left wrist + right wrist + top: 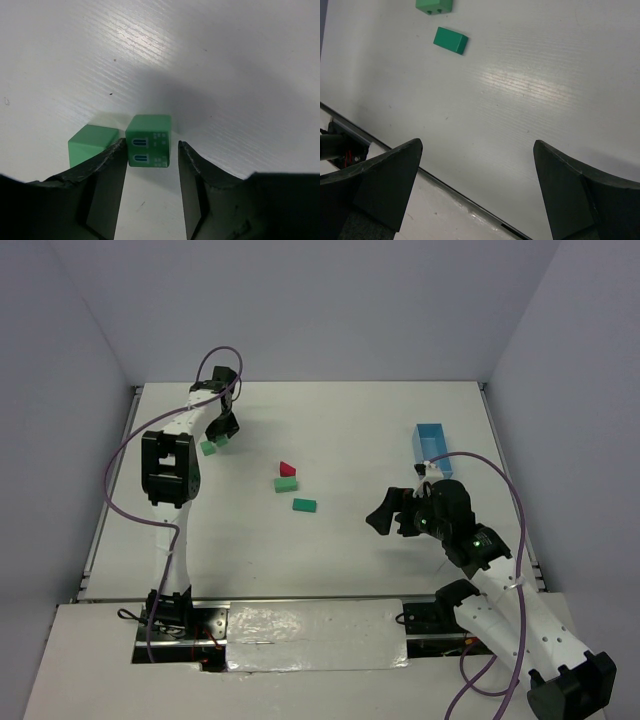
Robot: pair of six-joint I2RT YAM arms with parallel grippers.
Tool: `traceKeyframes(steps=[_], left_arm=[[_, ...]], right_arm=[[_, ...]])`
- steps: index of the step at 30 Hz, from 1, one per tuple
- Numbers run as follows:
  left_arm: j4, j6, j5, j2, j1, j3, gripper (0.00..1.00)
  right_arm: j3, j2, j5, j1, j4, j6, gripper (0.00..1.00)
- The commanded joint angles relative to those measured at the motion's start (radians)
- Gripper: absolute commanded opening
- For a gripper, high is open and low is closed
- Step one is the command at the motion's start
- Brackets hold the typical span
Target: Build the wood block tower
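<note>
Blocks apart, left jaws loose around a green cube

My left gripper (151, 150) is down at the far left of the table (330, 560), straddling a green cube (148, 135) with little printed windows on its face. The cube sits on the table between the fingers (107, 195). A strip of bare table shows between it and one finger, while the other finger is right at its edge, so I read the jaws as parted and not clamping. A second green block (91, 144) lies just beside the cube, outside the fingers, and I cannot tell whether the two touch.

Nearer the middle, the red roof block (288, 469) sits just on the far side of a green block (286, 483). Whether they touch or are stacked, I cannot tell from above. A long green block (304, 505) lies close by, a little nearer and to the right, apart from both.

My right gripper (378, 522) hangs over the right half of the table, jaws spread wide with nothing between them, well apart from every block. The blue tray (433, 448) stands at the far right.
</note>
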Motion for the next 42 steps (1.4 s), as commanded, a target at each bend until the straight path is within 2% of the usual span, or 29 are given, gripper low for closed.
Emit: traceKeyframes(steps=[1,8,16,22,28,34,42], left_arm=[[0.001,0.018,0.014,-0.051,-0.001,0.0,0.56],[-0.002,0.024,0.026,-0.061,-0.003,0.022,0.57],[0.016,0.013,0.041,-0.071,-0.003,-0.027,0.42],[0.019,-0.002,0.045,-0.104,-0.003,-0.062,0.37],[0.062,-0.01,0.048,-0.156,-0.003,-0.141,0.39],[0.042,0.001,0.06,-0.121,-0.008,-0.098,0.48],[0.033,0.003,0.049,-0.113,-0.009,-0.076,0.51]], right_arm=[[-0.004,0.001,-0.006,0.004,0.041,-0.014,0.99],[-0.004,0.001,-0.01,0.004,0.042,-0.014,0.99],[-0.006,0.002,-0.012,0.002,0.044,-0.015,0.99],[-0.006,0.007,-0.012,0.005,0.045,-0.015,0.99],[-0.006,0.007,-0.016,0.005,0.044,-0.015,0.99],[-0.006,0.004,-0.021,0.002,0.045,-0.017,0.99],[-0.007,0.008,-0.024,0.005,0.047,-0.018,0.99]])
